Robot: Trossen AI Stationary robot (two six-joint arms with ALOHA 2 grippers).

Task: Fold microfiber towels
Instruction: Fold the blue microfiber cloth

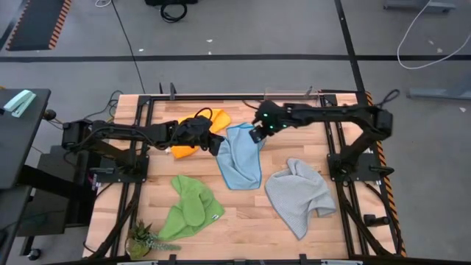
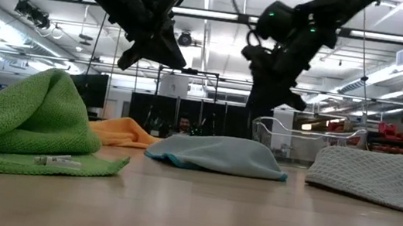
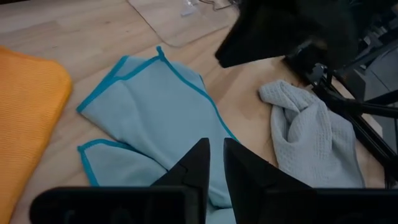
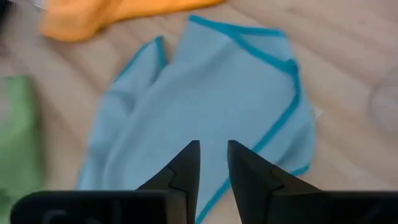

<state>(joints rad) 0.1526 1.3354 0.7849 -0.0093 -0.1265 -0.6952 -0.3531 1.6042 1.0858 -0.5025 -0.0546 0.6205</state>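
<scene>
Hovering above a light blue towel (image 1: 240, 156) at the centre of the high view, the left gripper (image 1: 215, 143) and the right gripper (image 1: 255, 135) hang over its upper corners, clear of the cloth. Each gripper's fingers stand slightly apart with a narrow gap and hold nothing. The yellow-orange towel (image 1: 193, 132) lies crumpled just upper left of the blue one, partly under the left arm. The green towel (image 1: 190, 208) sits bunched at lower left, the grey towel (image 1: 298, 194) at lower right of the wooden table (image 1: 243, 221).
</scene>
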